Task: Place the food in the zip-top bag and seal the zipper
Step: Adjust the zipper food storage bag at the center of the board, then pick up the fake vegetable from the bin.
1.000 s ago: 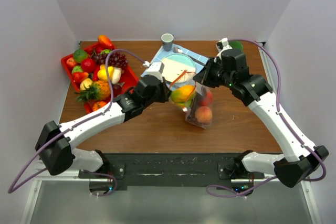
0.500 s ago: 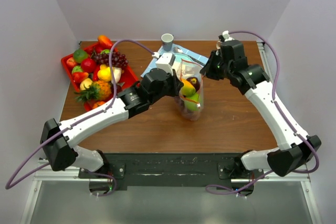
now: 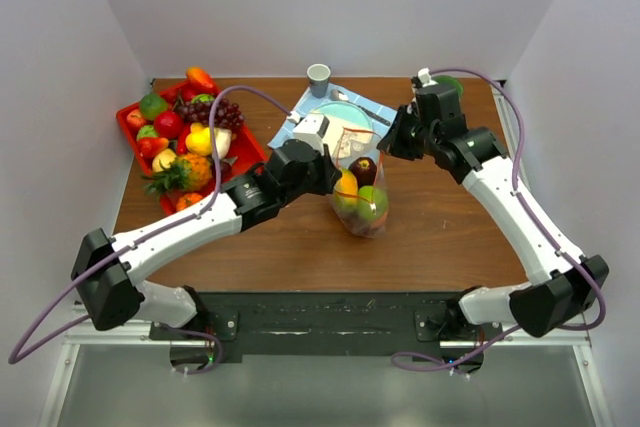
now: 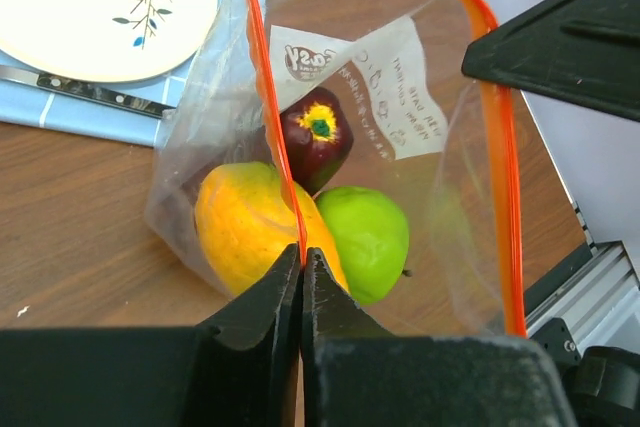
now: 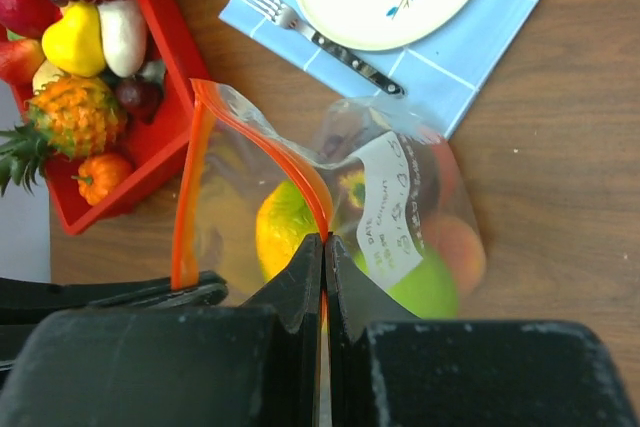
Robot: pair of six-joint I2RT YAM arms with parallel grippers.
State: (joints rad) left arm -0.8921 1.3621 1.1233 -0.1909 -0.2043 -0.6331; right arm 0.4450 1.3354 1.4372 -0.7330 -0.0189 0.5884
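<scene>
Bag (image 3: pixel 366 209): centre frame, upright between the arms, just below the plate (image 3: pixel 340 119).
Zipper (image 4: pixel 262 67): orange-red, mouth gaping.
Food (image 4: pixel 250 227): yellow, green and dark fruit inside.
Label (image 4: pixel 365 77): white, print reversed, unreadable.
Left gripper (image 4: pixel 301 252): pinching zipper.
Right gripper (image 5: pixel 323 242): pinching zipper.

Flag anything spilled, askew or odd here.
Nothing has spilled. The zip-top bag is held between the left gripper and right gripper, each pinching the zipper, and its mouth gapes unsealed. Much food sits in the red tray, outside the bag.
</scene>
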